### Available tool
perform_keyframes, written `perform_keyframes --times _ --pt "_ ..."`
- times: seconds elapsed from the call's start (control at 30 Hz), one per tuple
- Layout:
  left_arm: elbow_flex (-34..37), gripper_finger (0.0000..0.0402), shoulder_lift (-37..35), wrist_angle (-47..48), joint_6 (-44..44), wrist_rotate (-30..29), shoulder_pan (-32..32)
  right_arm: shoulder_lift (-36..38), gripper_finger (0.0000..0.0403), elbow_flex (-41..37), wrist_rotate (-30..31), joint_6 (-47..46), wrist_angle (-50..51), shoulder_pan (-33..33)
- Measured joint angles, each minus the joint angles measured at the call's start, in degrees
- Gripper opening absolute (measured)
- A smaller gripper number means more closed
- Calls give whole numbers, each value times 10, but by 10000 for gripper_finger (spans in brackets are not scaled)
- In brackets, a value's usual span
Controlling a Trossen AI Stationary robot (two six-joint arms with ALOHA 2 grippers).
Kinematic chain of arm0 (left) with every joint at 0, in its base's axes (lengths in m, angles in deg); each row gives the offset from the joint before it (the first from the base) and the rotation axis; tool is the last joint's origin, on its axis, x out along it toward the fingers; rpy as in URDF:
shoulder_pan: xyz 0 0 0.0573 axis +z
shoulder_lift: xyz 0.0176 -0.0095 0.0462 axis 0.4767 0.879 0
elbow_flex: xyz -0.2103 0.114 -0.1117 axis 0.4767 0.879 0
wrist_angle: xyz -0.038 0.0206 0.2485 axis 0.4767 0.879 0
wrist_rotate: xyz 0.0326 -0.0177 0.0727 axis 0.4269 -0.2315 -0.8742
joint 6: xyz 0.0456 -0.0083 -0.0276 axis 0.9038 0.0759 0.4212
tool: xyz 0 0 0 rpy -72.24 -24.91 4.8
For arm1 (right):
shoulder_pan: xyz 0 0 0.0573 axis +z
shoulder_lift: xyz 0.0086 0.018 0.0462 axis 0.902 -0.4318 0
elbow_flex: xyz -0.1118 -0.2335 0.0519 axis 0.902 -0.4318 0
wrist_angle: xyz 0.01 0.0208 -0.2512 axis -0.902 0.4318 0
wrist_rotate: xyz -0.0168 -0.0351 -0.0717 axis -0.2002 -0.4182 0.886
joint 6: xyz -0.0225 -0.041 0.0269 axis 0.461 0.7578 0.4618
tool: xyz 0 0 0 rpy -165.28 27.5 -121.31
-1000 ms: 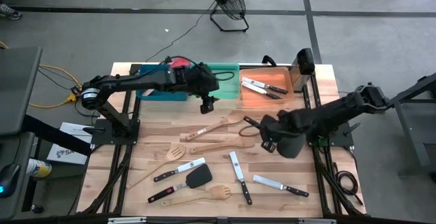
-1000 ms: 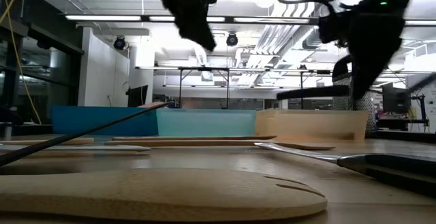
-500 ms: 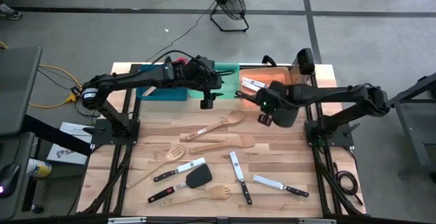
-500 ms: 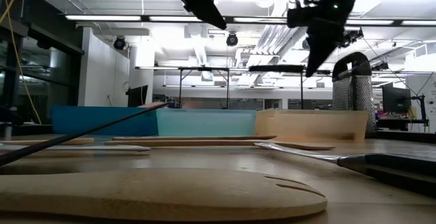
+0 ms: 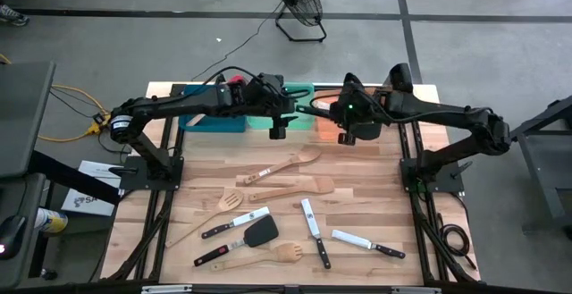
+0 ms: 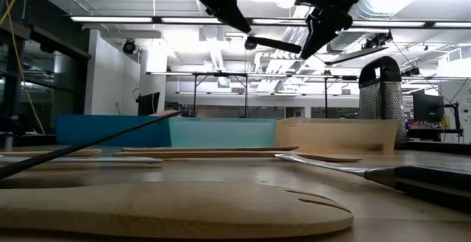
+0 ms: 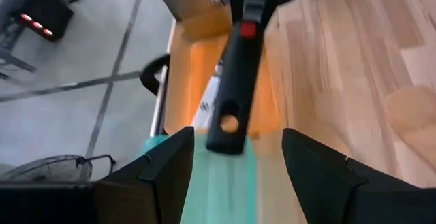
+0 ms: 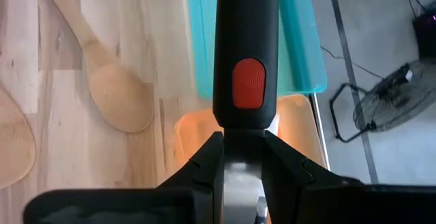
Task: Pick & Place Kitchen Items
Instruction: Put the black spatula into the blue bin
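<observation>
Black and held in the air, a utensil handle (image 8: 246, 54) with a red button is clamped in the right pincer (image 5: 332, 108), above the orange bin (image 5: 375, 124) at the far side of the bench (image 5: 375, 209). The handle points toward the green bin (image 5: 295, 90); what head it carries I cannot tell. The left pincer (image 5: 278, 126) hangs just beside it over the green bin, its fingers (image 7: 163, 166) apart and holding nothing, and the handle's end lies between them in the left wrist view. Two knives (image 5: 335, 112) lie in the orange bin. A blue bin (image 5: 210, 122) stands beside the green one, under the left arm.

On the bench near the middle lie a wooden spoon (image 5: 290, 163) and a wooden spatula (image 5: 290, 187). Nearer the front edge are a slotted wooden spatula (image 5: 230, 202), a black turner (image 5: 260, 232), a wooden fork (image 5: 284, 253), and three black-handled knives (image 5: 313, 230) spread among them.
</observation>
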Motion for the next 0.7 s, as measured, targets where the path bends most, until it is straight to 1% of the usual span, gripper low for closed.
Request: perform_keyframes --times 0.17,0.27,0.5,0.7 --pt "0 218 7 -24 0 -7 0 -4 62 0 -19 34 -31 -9" --pt "1 218 10 -16 4 -10 0 -4 62 0 -28 51 -53 -8" --pt "0 218 21 -34 8 -12 -1 -4 62 0 -59 56 -84 -8" --pt "0 218 26 -39 11 -2 -1 -4 62 0 -63 56 -97 -8"
